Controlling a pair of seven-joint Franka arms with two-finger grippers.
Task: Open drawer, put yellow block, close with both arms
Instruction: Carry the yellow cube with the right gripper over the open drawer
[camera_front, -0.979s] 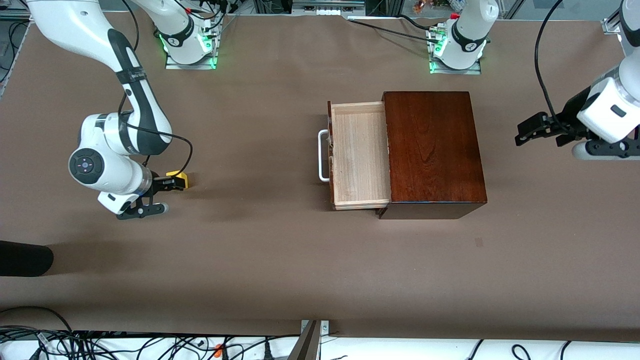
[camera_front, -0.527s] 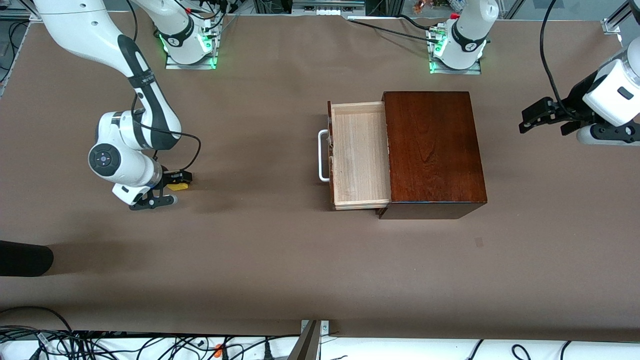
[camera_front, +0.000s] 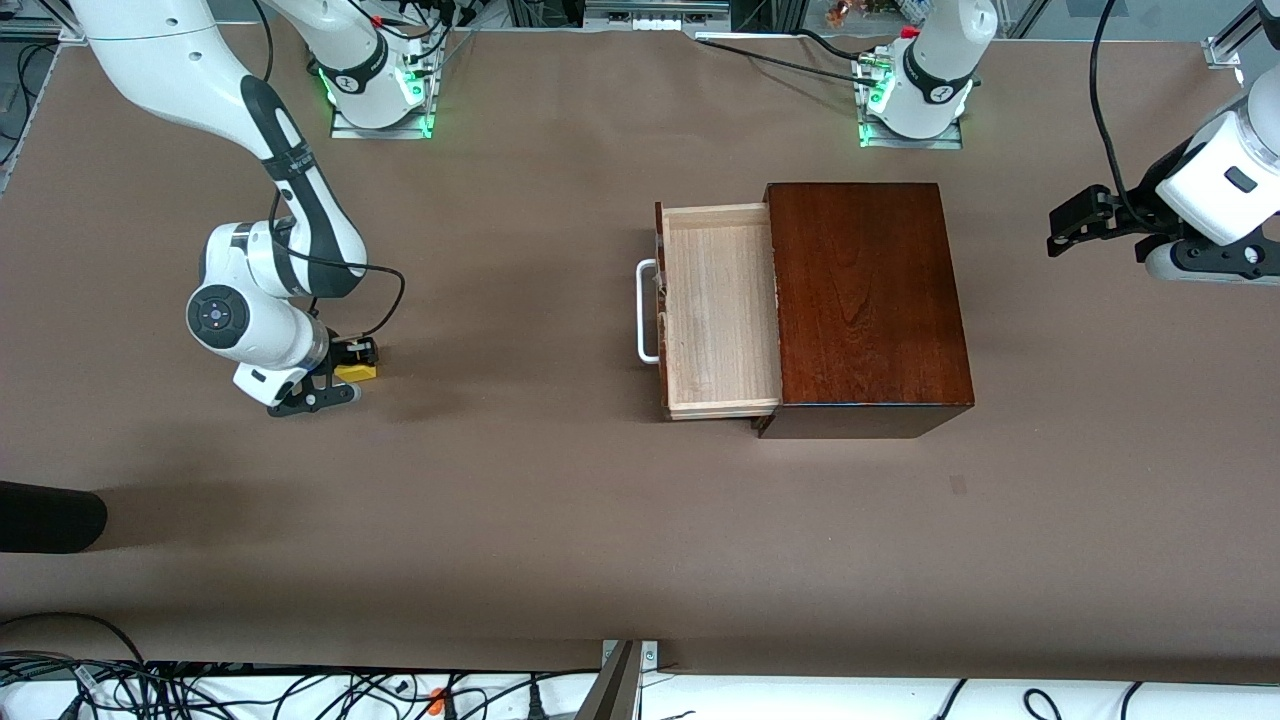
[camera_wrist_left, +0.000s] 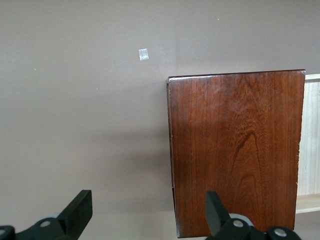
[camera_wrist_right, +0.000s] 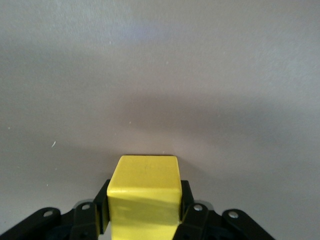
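Since a second ago the right gripper (camera_front: 345, 362) has come down around the yellow block (camera_front: 357, 372) and its fingers have closed from wide apart onto the block's two sides. That block sits on the brown table (camera_front: 520, 500) toward the right arm's end, squarely between the black fingers (camera_wrist_right: 100, 207); in the right wrist view its top face and one side face show, with a finger pressed against each flank. Whether the block rests on the table or is just clear of it cannot be told.

Well apart from it, near the middle of the table, the drawer (camera_front: 720, 310) stands pulled out of the dark wooden box (camera_front: 865, 300), its white handle (camera_front: 645, 310) facing the block's end.

Over the table at the left arm's end, the left gripper (camera_front: 1075, 225) has risen and drawn away from the box, fingers (camera_wrist_left: 80, 210) spread wide, holding nothing.
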